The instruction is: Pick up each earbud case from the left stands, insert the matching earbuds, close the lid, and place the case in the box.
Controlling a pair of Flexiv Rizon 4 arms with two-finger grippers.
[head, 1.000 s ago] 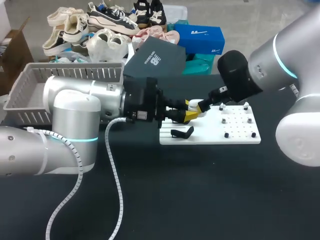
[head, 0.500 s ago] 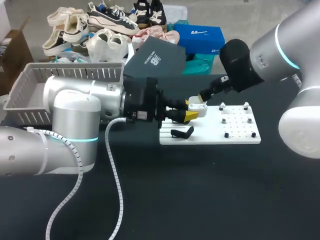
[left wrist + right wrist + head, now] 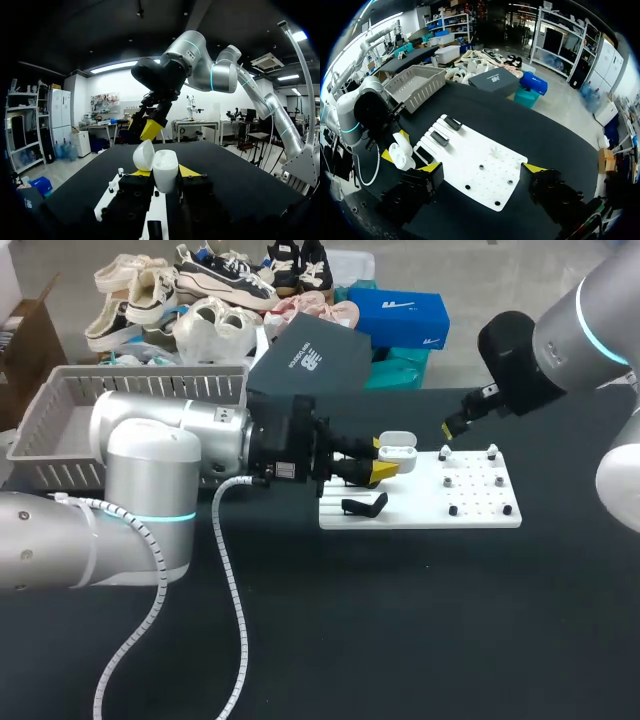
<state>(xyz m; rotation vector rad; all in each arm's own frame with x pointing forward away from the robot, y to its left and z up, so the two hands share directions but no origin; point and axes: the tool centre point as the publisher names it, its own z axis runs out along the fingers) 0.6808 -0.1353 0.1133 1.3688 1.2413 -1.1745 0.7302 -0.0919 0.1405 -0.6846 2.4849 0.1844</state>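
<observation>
Your right gripper [image 3: 450, 428] has just left the earbud case [image 3: 398, 449]. A second ago its tips were at the case's mouth. Now it hangs up and away, at about two o'clock from the case in the head view and well apart from it. The right wrist view shows its fingers spread wide with nothing between them.

Your left gripper [image 3: 384, 468] has not moved. It holds the case from both sides above the white board [image 3: 420, 515], near the board's ten o'clock corner. The case's lid [image 3: 144, 155] stands open.

I judge this to be the end of an insertion visit. The right claw came away empty, so whatever it brought has probably gone into the case. You can see into the case only at a small size in the head view, so treat that as likely, not certain. The lid is not yet closed, and the case is not yet in the grey basket [image 3: 60, 420], which lies at nine o'clock from it.

Counts:
- There is one case, and it is in your left claw.
- There are three black stands [image 3: 440, 138] along the board's left edge, and all three are bare.
- There are six small pegs [image 3: 448, 481] on the board's right half. The two far ones show something pale on top, too small to call earbuds.
- There is one basket.
</observation>
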